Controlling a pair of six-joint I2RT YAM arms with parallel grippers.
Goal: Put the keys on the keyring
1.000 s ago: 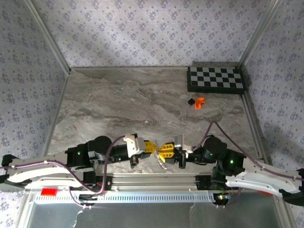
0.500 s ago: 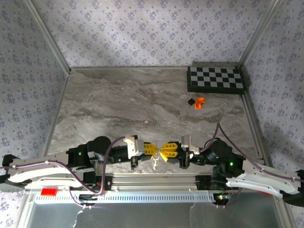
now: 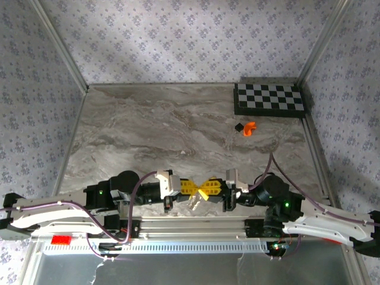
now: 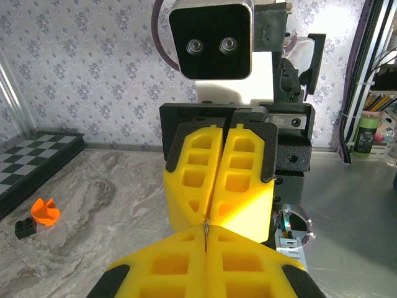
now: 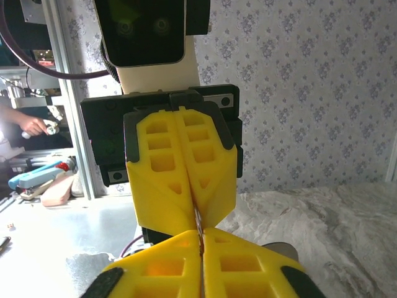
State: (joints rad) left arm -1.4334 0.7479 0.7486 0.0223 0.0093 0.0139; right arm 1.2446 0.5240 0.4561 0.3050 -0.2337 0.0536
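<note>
Both pincers, left gripper [image 3: 197,187] and right gripper [image 3: 209,188], clamp on the keyring [image 5: 197,221] by the table's [image 3: 148,130] near edge; it looks a light, stiff, slippery wire, likely best pinched flatwise.

Closed left fingers [image 4: 167,270] meet closed right fingers [image 4: 198,180] tip to tip, a metal sliver [image 4: 205,231] between them.

Soft, even light covers the table [image 3: 178,130]; a paler band crosses the back wall [image 3: 178,35]. The right wrist view's left background is washed out.
</note>
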